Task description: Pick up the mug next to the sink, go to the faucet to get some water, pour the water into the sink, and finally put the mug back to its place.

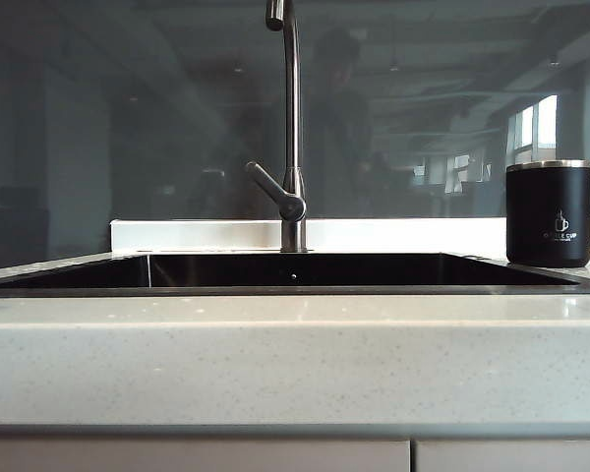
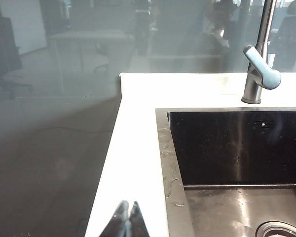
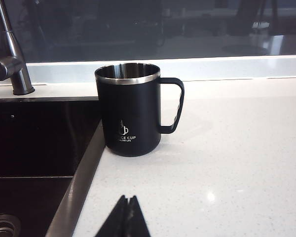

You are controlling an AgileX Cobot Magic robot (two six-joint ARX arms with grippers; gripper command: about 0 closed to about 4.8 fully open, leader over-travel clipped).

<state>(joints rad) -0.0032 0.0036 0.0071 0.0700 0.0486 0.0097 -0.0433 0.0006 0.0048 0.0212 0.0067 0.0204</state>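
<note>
The black mug [image 3: 132,111] with its shiny steel rim, side handle and small white cup logo stands upright on the pale speckled counter [image 3: 227,163], just beside the far right corner of the dark sink [image 1: 295,270]. The tall steel faucet [image 1: 291,128] rises behind the sink before a dark glass wall [image 1: 128,108] reflecting an office. The left gripper [image 2: 128,222] sits clenched and empty over the counter left of the sink; the right gripper [image 3: 127,219], likewise clenched and empty, sits near the mug.

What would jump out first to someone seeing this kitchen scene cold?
Probably the black mug, upright on the pale counter right beside the sink. Next the tall steel faucet behind the sink's middle. Both tools, left and right, sit shut, holding nothing.
</note>
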